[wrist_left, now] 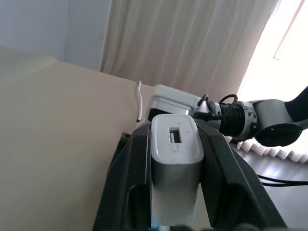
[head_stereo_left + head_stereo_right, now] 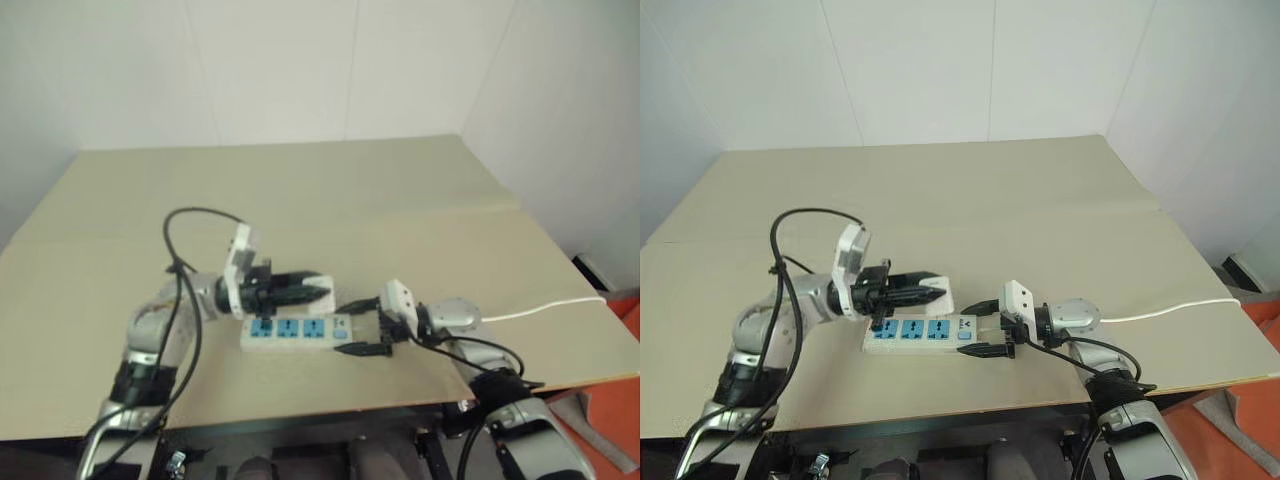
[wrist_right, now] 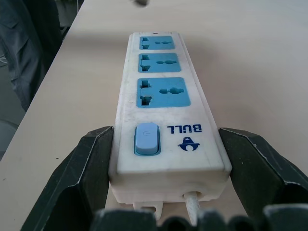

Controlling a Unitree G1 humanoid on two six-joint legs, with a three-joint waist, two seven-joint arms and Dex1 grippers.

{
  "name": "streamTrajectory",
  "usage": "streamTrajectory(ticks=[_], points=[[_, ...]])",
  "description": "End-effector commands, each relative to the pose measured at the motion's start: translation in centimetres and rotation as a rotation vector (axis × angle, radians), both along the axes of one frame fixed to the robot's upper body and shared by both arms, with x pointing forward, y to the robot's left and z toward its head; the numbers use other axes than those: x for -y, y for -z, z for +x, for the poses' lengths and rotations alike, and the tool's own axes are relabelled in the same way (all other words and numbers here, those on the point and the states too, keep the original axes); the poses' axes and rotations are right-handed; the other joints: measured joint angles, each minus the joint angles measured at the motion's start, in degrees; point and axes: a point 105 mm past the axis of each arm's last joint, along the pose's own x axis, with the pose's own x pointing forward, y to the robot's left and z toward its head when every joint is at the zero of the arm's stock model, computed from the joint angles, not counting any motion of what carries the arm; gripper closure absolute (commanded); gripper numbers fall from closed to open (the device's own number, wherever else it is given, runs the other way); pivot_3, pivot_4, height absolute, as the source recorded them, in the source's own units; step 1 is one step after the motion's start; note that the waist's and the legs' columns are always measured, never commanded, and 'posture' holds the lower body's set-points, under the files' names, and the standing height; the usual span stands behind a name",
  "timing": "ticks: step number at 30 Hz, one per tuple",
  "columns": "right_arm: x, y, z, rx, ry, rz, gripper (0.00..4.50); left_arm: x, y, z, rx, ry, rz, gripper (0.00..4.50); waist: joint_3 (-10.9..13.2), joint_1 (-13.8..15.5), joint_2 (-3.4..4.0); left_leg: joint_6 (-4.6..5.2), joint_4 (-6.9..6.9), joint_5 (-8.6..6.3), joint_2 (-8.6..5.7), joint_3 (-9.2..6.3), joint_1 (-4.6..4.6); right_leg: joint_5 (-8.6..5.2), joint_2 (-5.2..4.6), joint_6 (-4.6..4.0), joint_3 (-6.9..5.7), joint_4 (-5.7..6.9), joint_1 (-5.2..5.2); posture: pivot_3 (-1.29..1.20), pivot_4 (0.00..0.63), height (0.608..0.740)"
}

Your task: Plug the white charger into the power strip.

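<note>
The power strip [image 2: 295, 330] lies flat on the beige table, a white bar with three blue sockets [image 3: 162, 91] and a blue switch [image 3: 146, 139]. My right gripper [image 2: 358, 327] is shut on its switch end, one black finger [image 3: 91, 166] pressed against each long side. The white charger [image 1: 175, 163] is clamped between the fingers [image 1: 132, 173] of my left gripper [image 2: 315, 288], which is shut on it. That gripper points sideways toward the right arm. It holds the charger [image 2: 937, 292] well above the strip's back edge, near the middle socket. The charger's prongs are hidden.
The strip's thin white cord [image 2: 545, 305] runs off to the right edge of the table [image 2: 400, 200]. The table's front edge lies close below the strip. A black cable [image 2: 185, 260] loops above the left arm. White walls stand behind.
</note>
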Motion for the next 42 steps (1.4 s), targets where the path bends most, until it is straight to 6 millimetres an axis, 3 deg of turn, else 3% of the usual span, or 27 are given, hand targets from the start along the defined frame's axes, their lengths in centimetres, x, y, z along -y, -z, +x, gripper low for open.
streamTrajectory(ticks=[1,10,20,42], points=[[0.5,1.8,0.0,-0.036,0.047,-0.061,1.12,0.1,-0.1,-0.9,0.088,0.037,0.008,3.49,0.0,0.0,-0.01,0.0,0.0,0.0,0.0,0.01,0.03,-0.01,0.0,0.01,0.0,-0.03,0.05,0.0,0.15,0.74],[0.6,1.9,-0.3,-0.046,0.041,-0.076,1.12,-0.4,2.2,-0.8,0.128,0.103,0.095,3.49,-0.1,0.0,-0.03,0.0,-0.08,0.0,0.01,0.02,0.06,-0.03,0.01,0.03,0.0,-0.14,0.09,0.0,0.15,0.74],[0.5,2.0,-0.5,-0.049,0.036,-0.084,1.12,-0.5,2.9,1.2,0.155,0.122,0.119,3.49,-0.1,0.1,-0.05,0.0,-0.16,0.0,0.02,0.02,0.03,-0.03,0.01,0.03,-0.02,-0.31,0.1,0.0,0.15,0.74],[0.4,2.3,-0.9,-0.053,0.034,-0.091,1.12,0.1,5.2,2.1,0.161,0.165,0.154,3.49,-0.2,0.1,-0.06,0.0,-0.2,0.0,0.02,-0.04,0.11,-0.04,0.02,0.06,-0.09,-0.46,0.32,0.0,0.15,0.74]])
